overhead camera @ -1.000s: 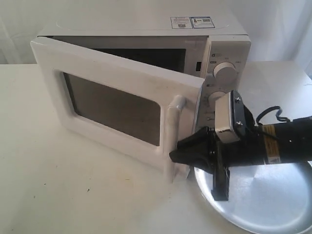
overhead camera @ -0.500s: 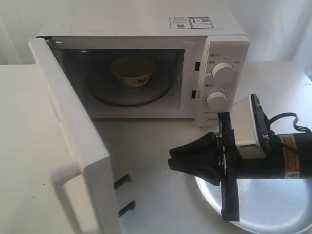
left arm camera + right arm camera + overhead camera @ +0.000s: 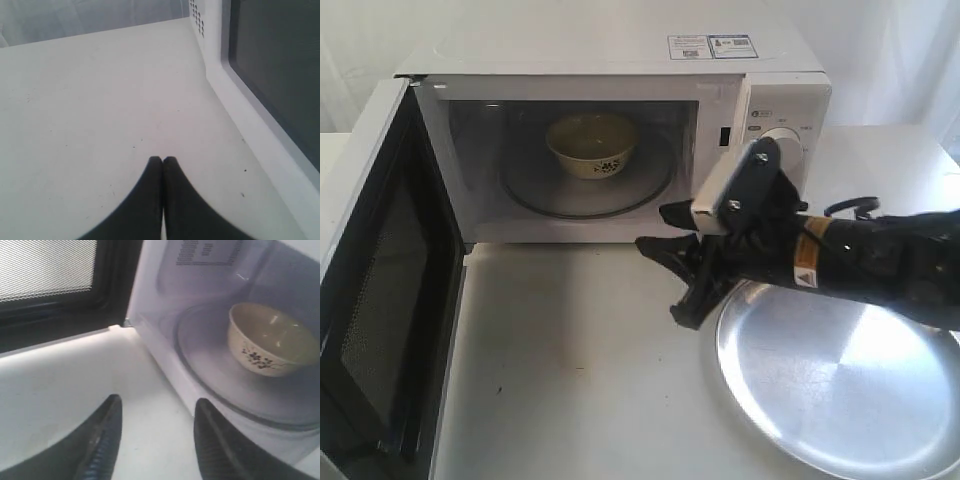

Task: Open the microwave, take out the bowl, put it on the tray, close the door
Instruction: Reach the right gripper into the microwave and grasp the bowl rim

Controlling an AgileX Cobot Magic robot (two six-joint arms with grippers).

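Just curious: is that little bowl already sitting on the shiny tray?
No, the bowl sits inside the open microwave, apart from the tray.

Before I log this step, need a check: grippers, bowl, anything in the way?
Right gripper open, empty, facing the microwave. Left gripper shut, empty. Bowl inside, door wide open. Nothing seen blocking.

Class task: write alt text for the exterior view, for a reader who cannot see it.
A white microwave stands with its door swung wide open, showing a floral bowl on the glass turntable inside. In front, the right arm's black pincer, open and empty, points toward the opening beside a steel tray.
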